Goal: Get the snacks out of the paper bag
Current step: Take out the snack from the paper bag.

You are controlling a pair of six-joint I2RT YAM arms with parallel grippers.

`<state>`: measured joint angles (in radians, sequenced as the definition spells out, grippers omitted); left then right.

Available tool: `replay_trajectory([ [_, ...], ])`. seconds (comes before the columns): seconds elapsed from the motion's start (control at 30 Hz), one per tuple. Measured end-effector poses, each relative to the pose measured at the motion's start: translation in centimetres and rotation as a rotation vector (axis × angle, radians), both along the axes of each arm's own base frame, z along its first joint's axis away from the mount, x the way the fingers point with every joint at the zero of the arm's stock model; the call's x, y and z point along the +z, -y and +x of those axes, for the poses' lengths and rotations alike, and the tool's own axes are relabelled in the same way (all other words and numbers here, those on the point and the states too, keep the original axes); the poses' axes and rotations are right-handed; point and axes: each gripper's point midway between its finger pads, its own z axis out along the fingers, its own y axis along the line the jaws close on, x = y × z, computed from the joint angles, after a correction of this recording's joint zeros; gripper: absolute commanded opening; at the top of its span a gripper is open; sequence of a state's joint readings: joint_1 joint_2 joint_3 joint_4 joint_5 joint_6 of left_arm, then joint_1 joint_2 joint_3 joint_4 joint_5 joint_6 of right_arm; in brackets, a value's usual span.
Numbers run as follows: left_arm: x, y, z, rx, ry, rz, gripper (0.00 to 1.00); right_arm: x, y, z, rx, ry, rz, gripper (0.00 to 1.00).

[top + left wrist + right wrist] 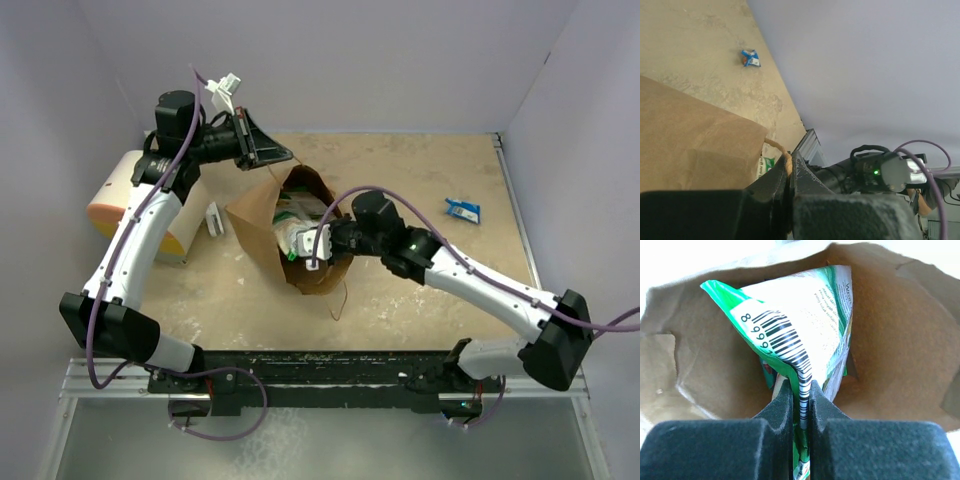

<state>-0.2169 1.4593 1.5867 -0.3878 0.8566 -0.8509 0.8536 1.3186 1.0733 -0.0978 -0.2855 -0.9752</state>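
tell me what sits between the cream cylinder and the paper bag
A small white block stands between the cylinder and the bag. The top view shows it.

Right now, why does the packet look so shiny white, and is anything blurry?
Right wrist view: glare washes out the packet, and the top edge of the bag burns white. Left wrist view: the near left fingers are dark and blurry. Top view: even light, sharp.
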Motion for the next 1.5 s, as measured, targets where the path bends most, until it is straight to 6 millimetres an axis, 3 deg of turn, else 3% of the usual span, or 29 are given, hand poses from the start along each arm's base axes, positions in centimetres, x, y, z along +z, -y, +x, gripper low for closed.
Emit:
replay_trajectory([
  [0.6,0.1,-0.4,0.4,0.025,0.006,0.005,0.0,12.7,5.2,-7.7,-0.338,-0.649,0.382,0.0],
  [0.9,-0.2,-0.6,0.8,0.044,0.018,0.023,0.0,18.5,10.6,-11.8,-0.448,-0.756,0.556,0.0],
  [1.07,-0.7,-0.8,1.0,0.061,0.006,0.04,0.0,19.8,14.8,-13.0,-0.59,-0.765,0.645,0.0],
  [1.23,-1.0,-0.9,1.0,0.066,-0.004,0.047,0.0,19.8,19.5,-11.3,-0.866,-0.711,0.781,0.0],
  [1.37,-1.0,-0.9,1.0,0.068,-0.001,0.05,0.0,18.4,23.0,-7.7,-1.176,-0.577,0.866,0.0],
  [1.5,-1.0,-0.9,0.9,0.067,-0.005,0.051,0.0,15.5,23.6,-3.7,-1.383,-0.427,0.85,0.0],
])
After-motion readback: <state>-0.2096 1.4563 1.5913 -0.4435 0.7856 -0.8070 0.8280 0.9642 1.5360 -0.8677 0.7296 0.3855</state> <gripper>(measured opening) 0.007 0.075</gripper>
